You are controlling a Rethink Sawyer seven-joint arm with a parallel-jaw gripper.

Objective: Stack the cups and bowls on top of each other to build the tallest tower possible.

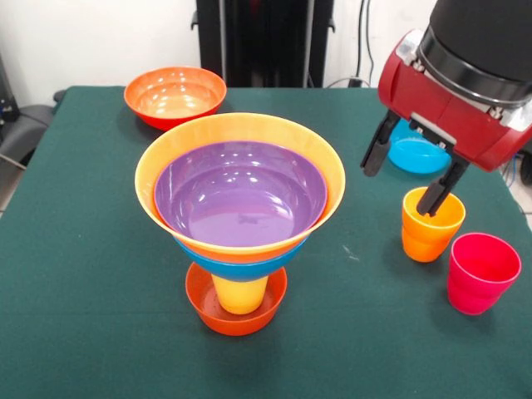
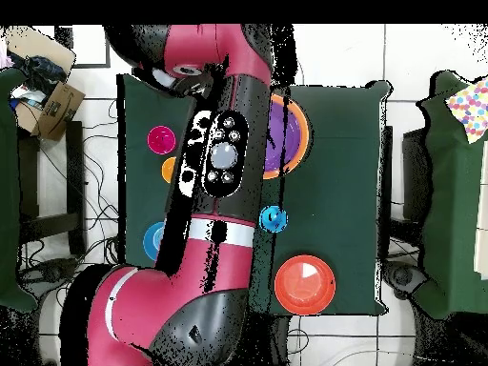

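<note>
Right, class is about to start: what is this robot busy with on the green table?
The gripper, open, hangs high in front of the orange cup, its fingers well above the rim; the pinkish-red cup stands beside it. The tower already stands: a small red-orange bowl, a yellow cup in it, then blue, orange and purple bowls flaring above. A red-orange bowl and a teal-blue bowl wait farther back.

My arm (image 2: 205, 238) is shiny red and black, fat and round, with a white band and grey buttons. My pincer (image 1: 411, 170) has two thin black fingers (image 1: 376, 151).
</note>
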